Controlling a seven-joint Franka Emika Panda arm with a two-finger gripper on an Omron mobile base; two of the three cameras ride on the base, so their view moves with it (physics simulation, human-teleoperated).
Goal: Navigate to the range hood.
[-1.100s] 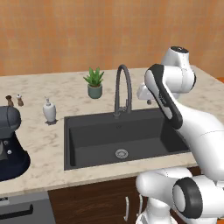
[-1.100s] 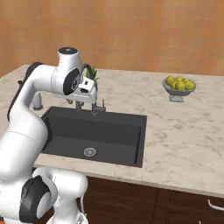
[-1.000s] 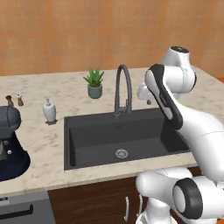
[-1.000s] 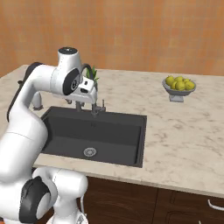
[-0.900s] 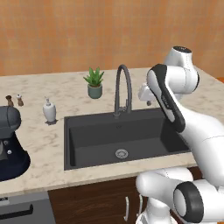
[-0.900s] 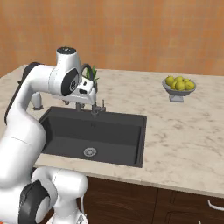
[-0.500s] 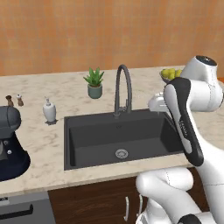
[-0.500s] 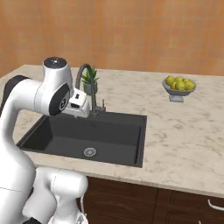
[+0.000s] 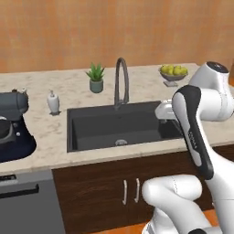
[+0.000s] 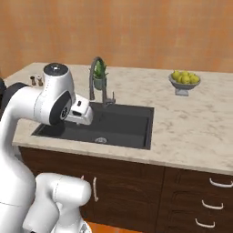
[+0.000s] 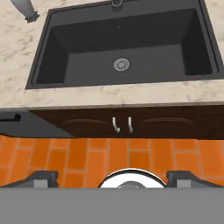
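The robot is facing a black sink (image 9: 119,127) set in the counter (image 10: 191,119), with no range hood ahead. Its fingers (image 11: 43,177) are standing spread apart, holding nothing, pointing down at the floor (image 11: 109,157). Which way the hood lies cannot be told from here.

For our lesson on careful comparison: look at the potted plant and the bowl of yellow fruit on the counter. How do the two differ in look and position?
The potted plant has spiky green leaves in a small grey pot; the fruit bowl holds round yellow fruit in a shallow grey bowl on a foot. The plant stands just left of the faucet, behind the sink; the bowl sits well to the faucet's right, beyond the sink. Both stand upright toward the back of the same marbled counter.
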